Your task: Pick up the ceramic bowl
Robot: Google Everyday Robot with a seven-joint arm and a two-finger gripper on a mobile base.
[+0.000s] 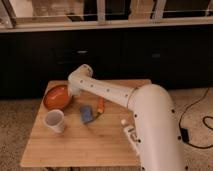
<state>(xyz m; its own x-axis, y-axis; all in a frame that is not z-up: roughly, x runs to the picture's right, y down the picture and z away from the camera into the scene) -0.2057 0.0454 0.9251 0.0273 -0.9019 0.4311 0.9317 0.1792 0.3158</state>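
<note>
Bowl (56,96) is sat at the table's (75,145) back-left corner, gripper (73,92) parked at its right rim with fingers closed together. Whether the rim is actually pinched can't be told; if not, the bowl likely gets left behind or shoved toward the cup (54,120).

Orange-red ceramic bowl (56,97), upright on table's (100,145) far-left corner, claw (72,93) just beside it.
</note>
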